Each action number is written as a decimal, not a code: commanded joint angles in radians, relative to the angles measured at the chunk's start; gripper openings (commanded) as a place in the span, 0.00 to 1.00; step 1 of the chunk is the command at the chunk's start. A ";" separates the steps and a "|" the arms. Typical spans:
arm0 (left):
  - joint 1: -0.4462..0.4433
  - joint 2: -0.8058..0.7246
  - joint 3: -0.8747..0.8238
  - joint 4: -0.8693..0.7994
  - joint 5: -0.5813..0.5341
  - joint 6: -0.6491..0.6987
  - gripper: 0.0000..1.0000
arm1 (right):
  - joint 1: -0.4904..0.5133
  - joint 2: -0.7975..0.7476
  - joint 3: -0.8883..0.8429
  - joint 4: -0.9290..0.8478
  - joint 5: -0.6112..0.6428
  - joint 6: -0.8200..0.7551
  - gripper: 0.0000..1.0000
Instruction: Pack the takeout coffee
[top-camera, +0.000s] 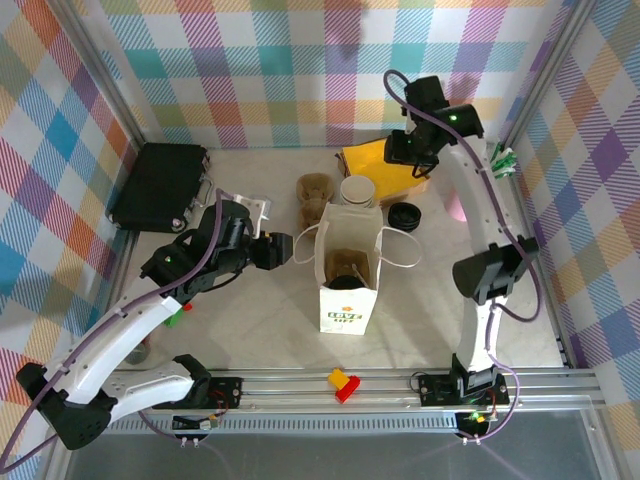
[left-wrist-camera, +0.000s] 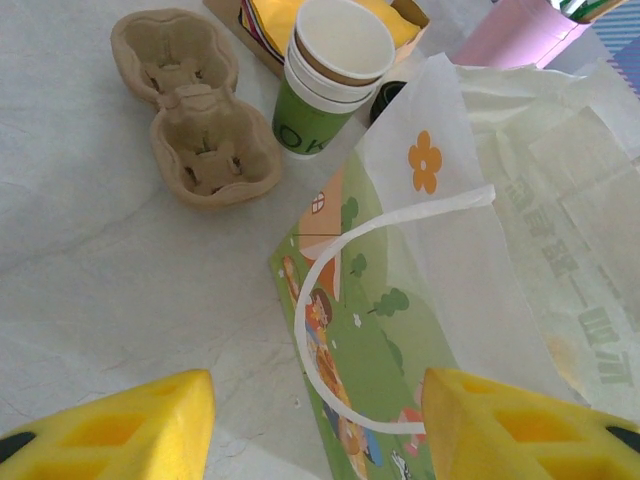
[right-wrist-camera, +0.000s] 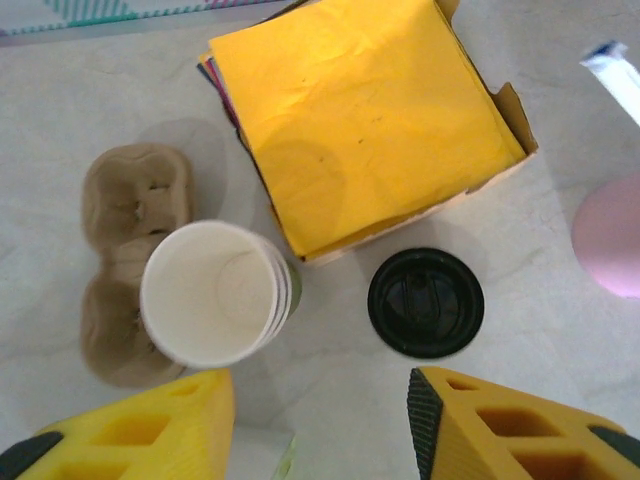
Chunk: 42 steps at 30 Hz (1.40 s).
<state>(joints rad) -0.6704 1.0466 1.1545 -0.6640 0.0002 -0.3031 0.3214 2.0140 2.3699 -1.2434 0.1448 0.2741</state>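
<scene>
**Low in the right wrist view: right gripper (right-wrist-camera: 318, 425) hanging spread**

Its fingers (right-wrist-camera: 150, 430) are pinching nothing. Just beyond them, a stack of black lids is lying on the surface (right-wrist-camera: 540, 400), near the napkin box (right-wrist-camera: 360, 110) and cup stack (right-wrist-camera: 210, 292). Low in the left wrist view, the left gripper (left-wrist-camera: 315, 425) is facing the white bag (left-wrist-camera: 450, 300), likewise spread.

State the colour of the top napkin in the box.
The napkin is yellow, clearest in right wrist view.
</scene>
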 joint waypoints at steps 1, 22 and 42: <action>0.008 -0.003 0.024 0.031 0.005 -0.009 0.57 | -0.001 0.043 0.034 0.112 -0.009 -0.055 0.53; 0.008 0.009 0.017 0.040 -0.019 0.016 0.57 | -0.040 0.351 0.107 0.301 0.041 -0.119 0.51; 0.008 0.037 0.038 0.032 -0.020 0.022 0.57 | -0.070 0.556 0.217 0.387 0.040 -0.139 0.67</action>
<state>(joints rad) -0.6704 1.0840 1.1618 -0.6487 -0.0093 -0.2981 0.2600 2.5507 2.5446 -0.8902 0.1749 0.1478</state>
